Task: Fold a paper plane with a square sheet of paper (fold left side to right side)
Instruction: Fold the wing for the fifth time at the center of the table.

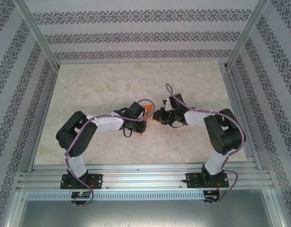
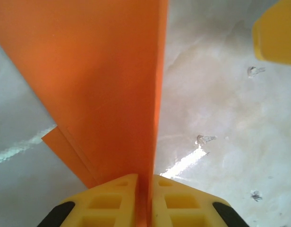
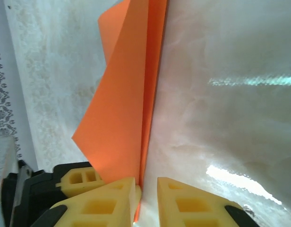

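Over the middle of the tabletop (image 1: 112, 85), the left gripper (image 2: 144, 189) is clamped on the near end of the orange sheet of paper (image 2: 98, 71). Its two yellow fingers press together with only the paper's edge between them. From those fingertips the sheet runs straight ahead, standing on edge. Its long axis runs front to back, with the right gripper (image 3: 146, 189) off to its right, and one of that gripper's yellow fingers (image 2: 278, 30) shows across bare tabletop in the left wrist view. The paper therefore lies in the left gripper, with the right gripper beside it.

The sheet is bright, unmarked and already creased. A sharp, straight fold forms one side, and at least two layers meet at it. In the right wrist view the outer layer splays away from the fold and ends in a free corner. A lower layer peeks out beside the left gripper's fingers.

At the right, the right gripper's fingers are open and clear of the sheet. The sheet touches neither of them, with tabletop showing between them.

The left arm has the only hold. The coming fold probably depends on keeping the crease straight.
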You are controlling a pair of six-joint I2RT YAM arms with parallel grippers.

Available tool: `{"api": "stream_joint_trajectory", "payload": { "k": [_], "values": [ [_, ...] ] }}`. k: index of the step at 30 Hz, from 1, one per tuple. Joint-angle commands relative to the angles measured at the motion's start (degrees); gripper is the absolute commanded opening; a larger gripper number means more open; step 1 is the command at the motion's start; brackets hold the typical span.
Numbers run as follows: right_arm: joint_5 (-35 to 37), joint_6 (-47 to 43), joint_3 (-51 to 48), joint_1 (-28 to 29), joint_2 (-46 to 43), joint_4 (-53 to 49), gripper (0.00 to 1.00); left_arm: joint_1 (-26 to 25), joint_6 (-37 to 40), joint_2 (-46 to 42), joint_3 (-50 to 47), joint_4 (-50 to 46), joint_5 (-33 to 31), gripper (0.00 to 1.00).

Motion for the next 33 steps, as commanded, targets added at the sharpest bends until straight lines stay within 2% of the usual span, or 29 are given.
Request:
{"api": "stream_joint_trajectory", "payload": {
  "k": [1,11,27,33],
  "values": [
    [-3.2,0.7,-1.0,0.0,-1.4,5.4,0.2,0.6,-2.2,-1.0,-2.0,5.1,4.6,0.15],
    [-5.2,4.8,-0.3,1.1,2.1,11.9,0.2,4.1,-6.1,-3.2,-7.9,12.8,9.6,0.11],
    [-6.1,8.2,3.6,4.1,8.2,15.7,0.18,5.3,-7.6,-2.2,-10.1,16.2,11.6,0.09],
    [-5.5,8.6,3.7,4.1,9.5,16.3,0.18,6.6,-10.0,-1.2,-11.2,19.2,14.6,0.07]
  ]
}}
